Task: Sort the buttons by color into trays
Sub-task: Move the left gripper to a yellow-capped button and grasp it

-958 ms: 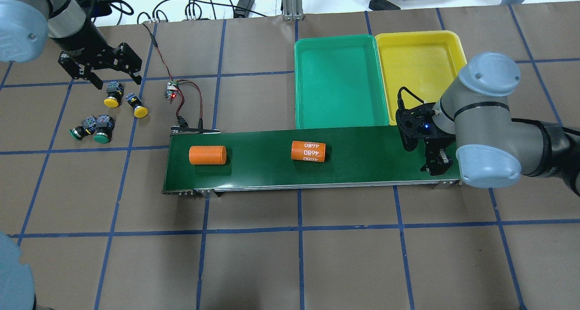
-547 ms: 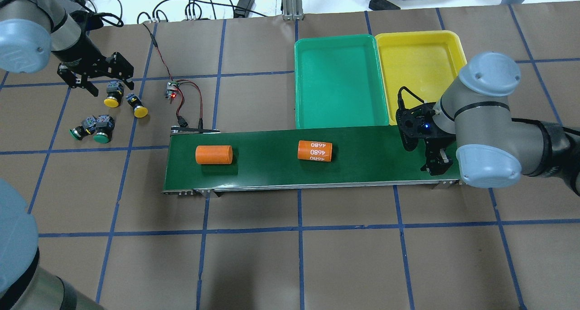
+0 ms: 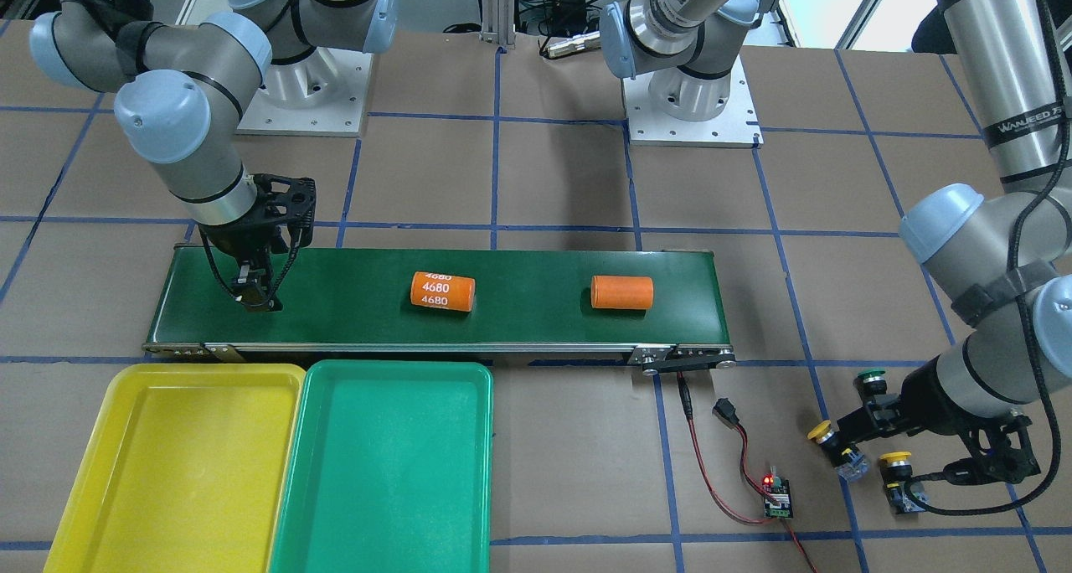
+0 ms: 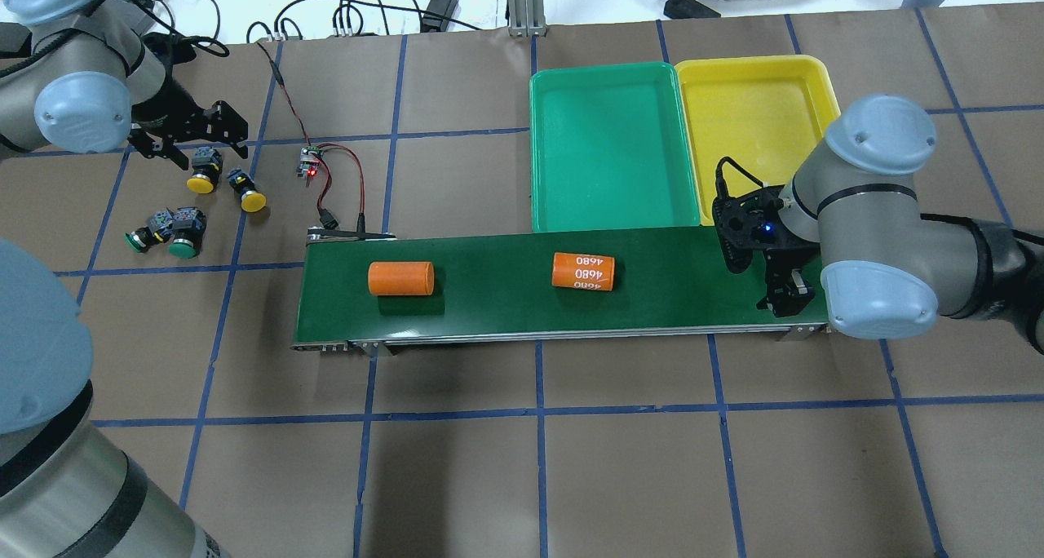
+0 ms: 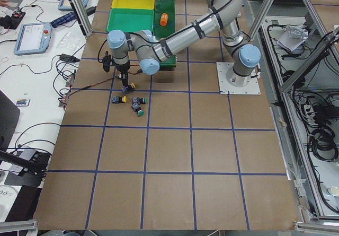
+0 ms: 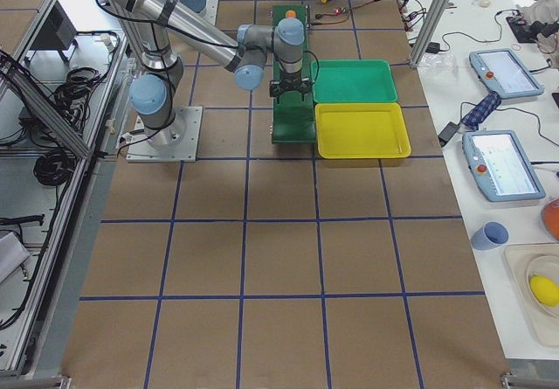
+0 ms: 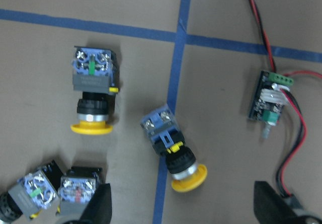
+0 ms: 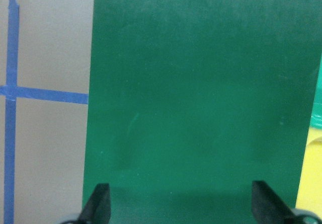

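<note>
— Where are the buttons?
— On the table [image 4: 457, 476], off the conveyor belt's [image 4: 489, 297] left end, toward the far edge. Two yellow buttons [image 4: 202, 172] lie apart and two green buttons [image 4: 183, 233] touch.
— And the jaws?
— The left gripper [image 7: 183, 206] hovers over the yellow pair, jaws spread wide. The right gripper [image 8: 181, 204] is also apart, over the belt's right end.
— Trays?
— The green tray [image 4: 608, 146] and yellow tray [image 4: 754, 126] sit side by side along the belt's far edge.

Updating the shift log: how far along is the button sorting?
Done: nothing; the green tray and yellow tray are empty. In hand: nothing; the left gripper hovers open by the two yellow buttons. Left: all four, the green buttons included, lie on the table; the right gripper hangs open over the belt.
</note>
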Available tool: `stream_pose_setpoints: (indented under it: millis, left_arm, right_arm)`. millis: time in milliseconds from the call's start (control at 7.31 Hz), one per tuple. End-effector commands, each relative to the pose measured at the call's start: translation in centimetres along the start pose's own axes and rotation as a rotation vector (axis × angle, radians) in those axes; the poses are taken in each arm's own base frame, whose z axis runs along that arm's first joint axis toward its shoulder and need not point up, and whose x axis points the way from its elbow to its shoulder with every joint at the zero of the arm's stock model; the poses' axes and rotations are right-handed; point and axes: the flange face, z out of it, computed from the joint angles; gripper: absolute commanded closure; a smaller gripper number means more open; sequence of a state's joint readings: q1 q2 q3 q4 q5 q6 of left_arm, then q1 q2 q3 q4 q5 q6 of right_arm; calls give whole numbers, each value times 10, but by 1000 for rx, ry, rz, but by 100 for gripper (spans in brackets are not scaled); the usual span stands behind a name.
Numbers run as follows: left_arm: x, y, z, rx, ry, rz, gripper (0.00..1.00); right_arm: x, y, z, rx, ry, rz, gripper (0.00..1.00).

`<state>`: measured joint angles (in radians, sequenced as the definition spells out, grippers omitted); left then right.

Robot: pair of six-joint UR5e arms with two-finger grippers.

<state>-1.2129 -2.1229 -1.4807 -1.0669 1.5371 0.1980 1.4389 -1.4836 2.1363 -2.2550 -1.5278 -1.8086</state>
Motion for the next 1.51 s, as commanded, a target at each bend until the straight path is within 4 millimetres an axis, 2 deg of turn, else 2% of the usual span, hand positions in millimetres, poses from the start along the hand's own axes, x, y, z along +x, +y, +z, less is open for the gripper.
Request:
stream_pose_setpoints:
  millis: [0,137,684,821,1095,1232,1368]
  left_arm:
    - [-6,-3,28,-1,5,-85,0]
    - [-5,-2,40,-21,10,-167,0]
    - [-7,-9,70,-49,11,-210,0]
    - [-7,-10,73,-50,13,-209,42]
    - [-6,-10,73,-49,20,-209,100]
    - [-5,-10,73,-49,21,-194,100]
    - [8,-10,53,-23,17,-164,100]
  right_arm:
    - [0,0,0,0,-1,0,0]
    - [0,0,0,0,1,0,0]
    - [0,0,0,0,-1,0,0]
    - [0,-1,0,0,-1,-1,0]
    - [0,0,0,0,-1,0,0]
    - [0,0,0,0,-1,0,0]
    - [0,0,0,0,-1,0,0]
